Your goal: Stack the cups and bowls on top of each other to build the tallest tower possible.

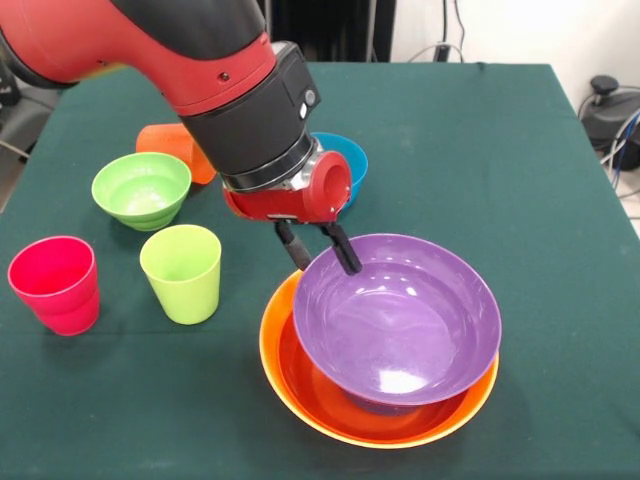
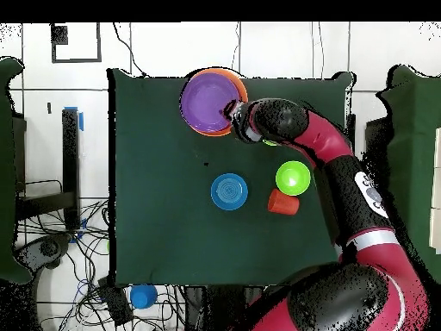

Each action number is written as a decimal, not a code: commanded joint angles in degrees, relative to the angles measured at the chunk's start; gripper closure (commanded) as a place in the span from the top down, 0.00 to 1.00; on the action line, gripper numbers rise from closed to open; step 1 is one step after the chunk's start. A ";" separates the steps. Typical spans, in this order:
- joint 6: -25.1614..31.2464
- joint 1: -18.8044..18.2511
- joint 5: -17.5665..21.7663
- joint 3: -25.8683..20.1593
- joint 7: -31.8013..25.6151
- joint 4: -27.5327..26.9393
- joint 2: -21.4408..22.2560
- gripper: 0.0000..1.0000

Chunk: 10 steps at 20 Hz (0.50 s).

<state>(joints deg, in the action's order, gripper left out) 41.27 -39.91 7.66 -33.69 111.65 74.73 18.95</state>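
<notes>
Purple bowl (image 1: pixel 400 320), glossy and tilted, sits inside the red-orange bowl (image 1: pixel 330 400) near the table (image 1: pixel 520 180) edge; the gripper (image 1: pixel 320 248) has its rim between open jaws. The arm (image 1: pixel 200 70) partly hides the orange cup (image 1: pixel 165 140) and blue bowl (image 1: pixel 352 160).

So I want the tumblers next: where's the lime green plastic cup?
In the front view, the lime green plastic cup stands upright at left, between the pinkish red cup and the stacked bowls.

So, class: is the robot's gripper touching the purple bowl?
Not touching. In the front view the gripper has one finger inside and one outside the rim of the purple bowl, open around it, tilted above the red-orange bowl.
</notes>
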 commanded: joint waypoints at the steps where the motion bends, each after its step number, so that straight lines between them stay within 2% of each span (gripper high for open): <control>1: 3.59 0.78 2.94 -1.90 -8.44 0.03 2.22 1.00; 7: 3.07 0.07 2.46 -2.68 -8.32 0.45 2.38 1.00; 10: 3.96 -0.38 2.25 -2.45 -7.60 2.15 5.21 1.00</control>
<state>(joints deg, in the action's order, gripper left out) 41.27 -40.01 7.74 -34.23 111.65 74.88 21.04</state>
